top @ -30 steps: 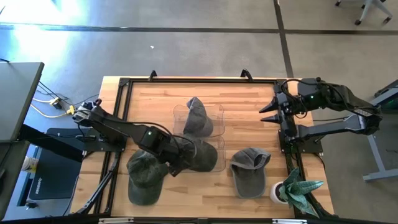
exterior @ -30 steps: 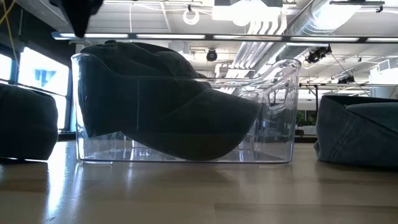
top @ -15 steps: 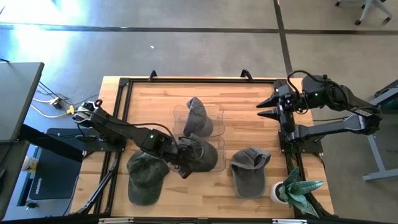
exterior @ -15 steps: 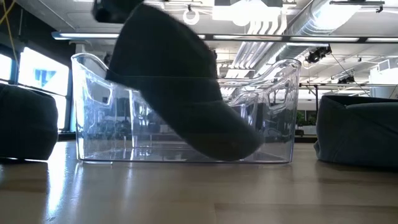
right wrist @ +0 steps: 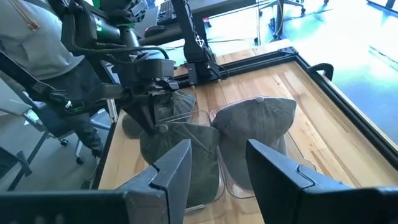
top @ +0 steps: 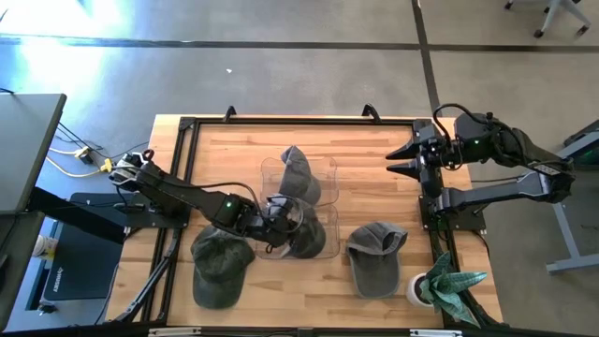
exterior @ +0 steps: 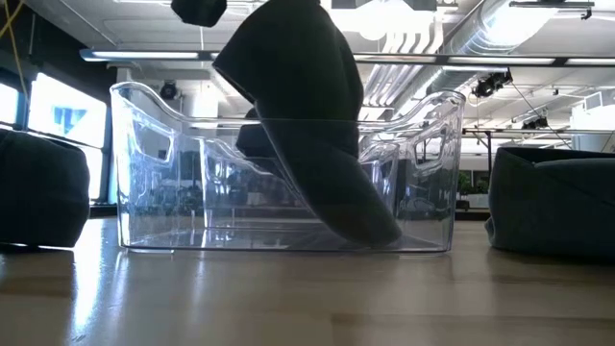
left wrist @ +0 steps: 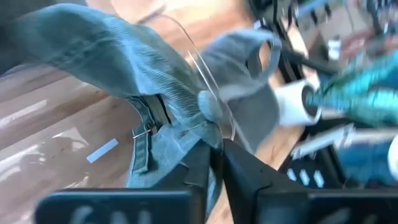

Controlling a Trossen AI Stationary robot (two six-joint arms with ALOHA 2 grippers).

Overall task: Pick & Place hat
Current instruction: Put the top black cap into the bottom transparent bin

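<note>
Both arms are black, built of jointed links with boxy housings. The left arm [top: 178, 195] carries a small green light near its wrist; the right arm [top: 510, 154] shows one too. Each hand, the right hand [right wrist: 217, 168] for one, ends in two flat, dark, angular fingers.

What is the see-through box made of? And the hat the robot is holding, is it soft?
The see-through box looks like hard clear plastic: shiny, and you can see right through its walls. The hat, pinched by the left gripper, looks like soft dark cloth, maybe denim or cotton: it folds and droops, with stitched seams and a strap buckle showing in the left wrist view.
</note>
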